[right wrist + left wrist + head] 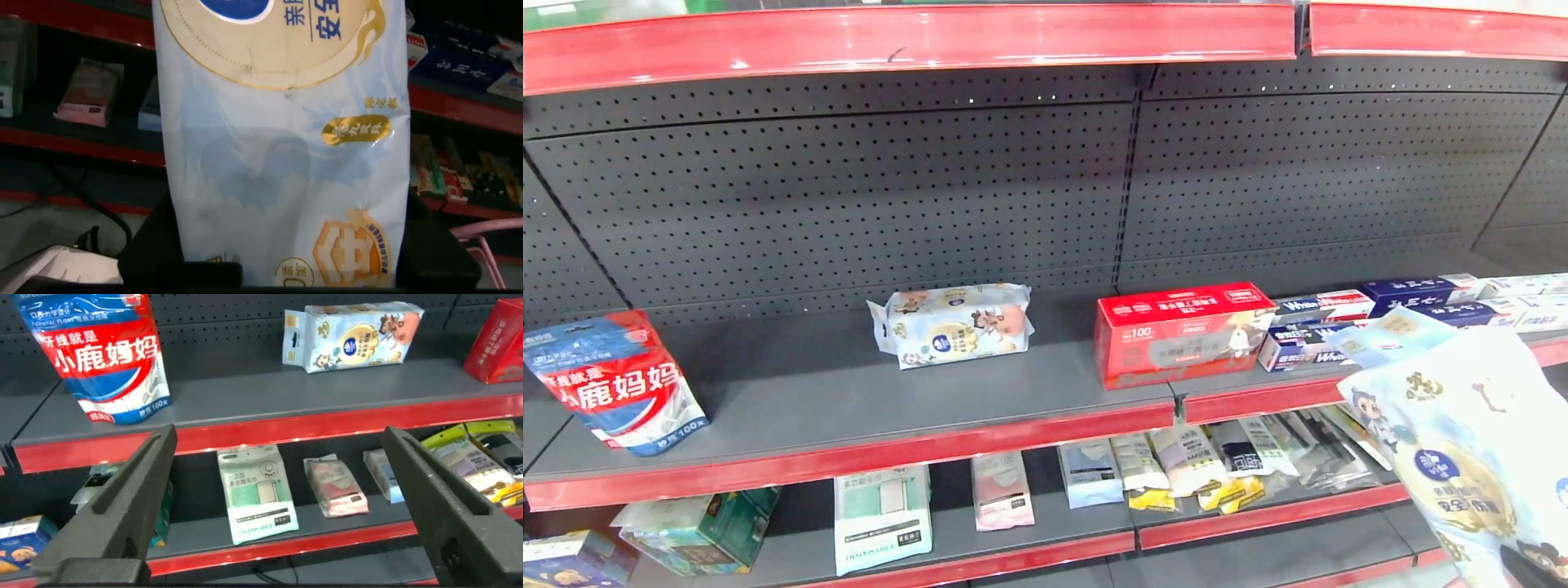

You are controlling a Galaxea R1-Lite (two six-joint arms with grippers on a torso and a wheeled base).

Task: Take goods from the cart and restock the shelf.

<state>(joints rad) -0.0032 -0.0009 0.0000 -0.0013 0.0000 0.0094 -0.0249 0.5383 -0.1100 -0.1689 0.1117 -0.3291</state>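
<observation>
A pale blue wipes pack with cartoon print hangs at the lower right of the head view, in front of the shelf's right bay. My right gripper is shut on this pack, with a dark finger on each side of its lower part. A matching wipes pack lies on the grey middle shelf, near its back. My left gripper stands open with nothing between its fingers, in front of the shelf's red edge and below that shelved pack.
On the middle shelf a blue and red pouch stands at the left, with a red box and toothpaste boxes to the right. The lower shelf holds several flat packets. A pink bar shows beside the held pack.
</observation>
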